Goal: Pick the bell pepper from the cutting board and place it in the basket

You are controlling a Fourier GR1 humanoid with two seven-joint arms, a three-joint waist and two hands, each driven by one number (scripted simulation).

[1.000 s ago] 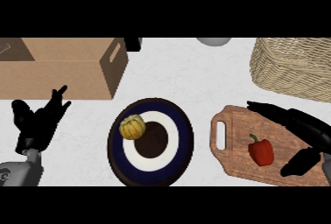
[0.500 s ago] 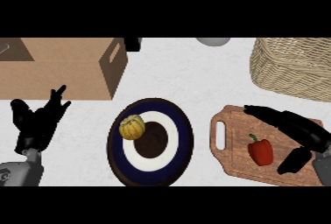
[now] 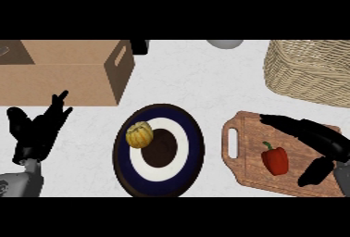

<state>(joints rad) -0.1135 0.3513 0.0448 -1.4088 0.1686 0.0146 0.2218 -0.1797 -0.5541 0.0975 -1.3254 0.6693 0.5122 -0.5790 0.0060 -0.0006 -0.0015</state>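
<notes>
The red bell pepper (image 3: 275,159) lies on the cutting board (image 3: 247,139). The right hand (image 3: 320,141) is spread wide around it, fingers above and thumb below, probably to grasp it. The left hand (image 3: 35,127) rests open at the left. The basket (image 3: 311,69) shows nothing inside; the plate (image 3: 184,152) holds a yellow squash (image 3: 139,134).
</notes>
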